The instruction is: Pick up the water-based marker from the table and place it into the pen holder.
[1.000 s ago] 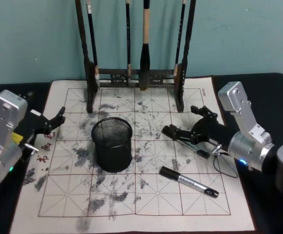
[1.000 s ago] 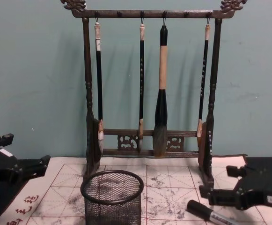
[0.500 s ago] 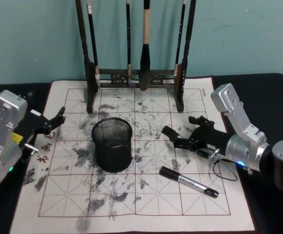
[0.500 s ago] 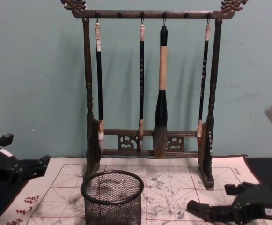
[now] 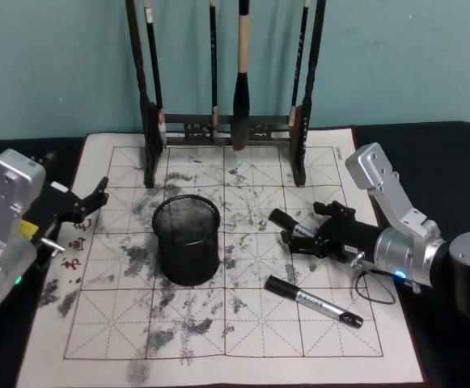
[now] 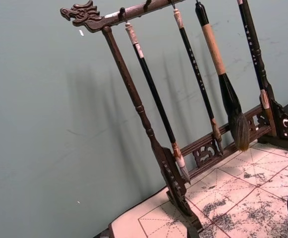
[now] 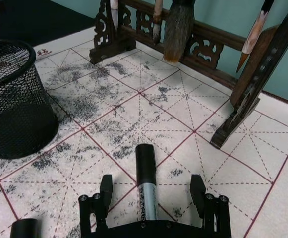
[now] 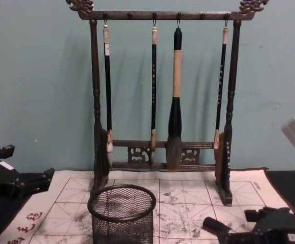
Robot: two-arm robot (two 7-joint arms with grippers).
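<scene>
A water-based marker with a black cap and grey barrel lies on the cream mat of the table. My right gripper is open and straddles it, one finger on each side, with gaps to both. From the head view this gripper sits right of the pen holder, a black mesh cup standing upright on the mat. A second marker lies loose nearer the front. My left gripper rests open at the mat's left edge. The chest view shows the pen holder and the right gripper low on the mat.
A tall dark wooden brush rack with several hanging brushes stands at the back of the mat, its right foot close ahead of the right gripper. The mat between holder and marker is bare, ink-stained paper. Dark table surrounds the mat.
My right gripper has shifted left and dropped lower, settling its open fingers around the marker. The left arm, the holder and the second marker have not moved.
</scene>
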